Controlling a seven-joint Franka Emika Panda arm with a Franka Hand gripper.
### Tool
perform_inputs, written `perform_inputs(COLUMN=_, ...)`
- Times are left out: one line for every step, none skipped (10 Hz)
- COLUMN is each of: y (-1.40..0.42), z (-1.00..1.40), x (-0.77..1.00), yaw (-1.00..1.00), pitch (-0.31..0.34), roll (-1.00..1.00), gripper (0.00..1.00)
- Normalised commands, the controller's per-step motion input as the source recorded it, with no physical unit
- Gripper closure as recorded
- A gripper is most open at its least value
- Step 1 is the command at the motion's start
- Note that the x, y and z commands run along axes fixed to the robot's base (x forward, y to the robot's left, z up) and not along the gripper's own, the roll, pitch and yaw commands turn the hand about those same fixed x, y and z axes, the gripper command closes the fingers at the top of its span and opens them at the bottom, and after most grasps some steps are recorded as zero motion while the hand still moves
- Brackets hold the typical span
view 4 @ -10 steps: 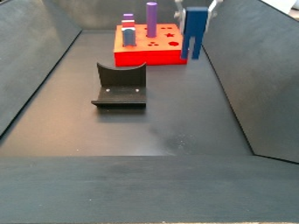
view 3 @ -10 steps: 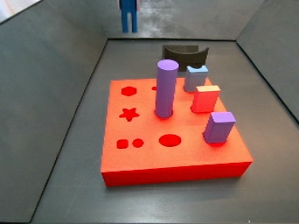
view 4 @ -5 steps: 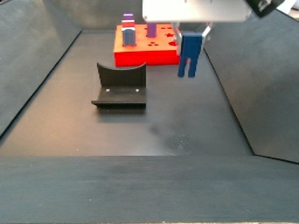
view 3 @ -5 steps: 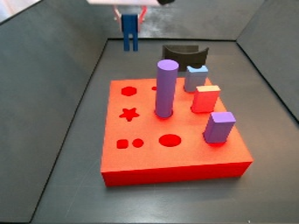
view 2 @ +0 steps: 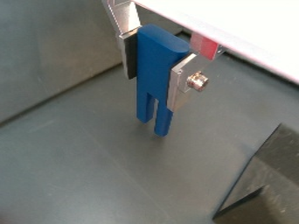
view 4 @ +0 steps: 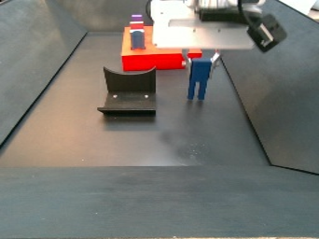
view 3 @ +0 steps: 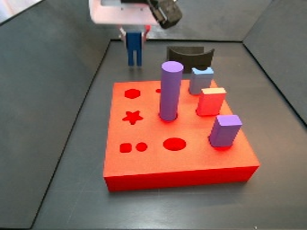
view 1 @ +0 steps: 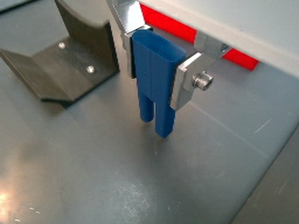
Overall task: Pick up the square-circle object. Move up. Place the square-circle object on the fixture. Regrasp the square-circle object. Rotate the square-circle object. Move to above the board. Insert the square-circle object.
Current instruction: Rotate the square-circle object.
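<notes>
Wrist views: your gripper [view 1: 162, 66] is clamping the stiff, smooth blue block [view 1: 156, 83] by its solid upper end.

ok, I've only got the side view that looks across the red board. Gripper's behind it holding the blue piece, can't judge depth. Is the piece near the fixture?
Observer: In a side view the square-circle object hangs beside the fixture, apart from it, not over it.
Operator: Legs pointing which way?
Observer: Down. In a wrist view its two legs end above bare floor.
Operator: Grip solid?
Observer: The gripper has a silver finger plate against each side of the piece's upper part in both wrist views.
Operator: Board clear of it?
Observer: Yes, the board sits behind the gripper, no contact.
</notes>
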Motion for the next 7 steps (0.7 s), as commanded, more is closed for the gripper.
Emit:
perform_inputs(y=0.01, z=-0.19, x=0.04, yaw=0.00, pitch=-0.023, roll=-0.22, gripper=1.00)
perform_inputs(y=0.01, z=-0.09, x=0.02, yaw=0.00, pitch=-0.001, roll=-0.23, gripper=1.00)
perform_inputs(y=0.01, z=-0.09, x=0.02, yaw=0.00, pitch=0.000, roll=-0.23, gripper=1.00)
perform_inputs(y=0.00, z=0.00, x=0.00, yaw=0.00, pitch=-0.001, roll=-0.23, gripper=0.00)
perform_inputs(y=0.01, z=0.00, x=0.00, yaw=0.00, pitch=-0.002, roll=-0.22, gripper=0.00)
perform_inputs(y=0.01, z=0.00, x=0.00, yaw=0.00, pitch=-0.002, roll=-0.22, gripper=0.00)
perform_inputs(y=0.01, z=0.00, x=0.00, yaw=0.00, pitch=-0.001, roll=-0.22, gripper=0.00)
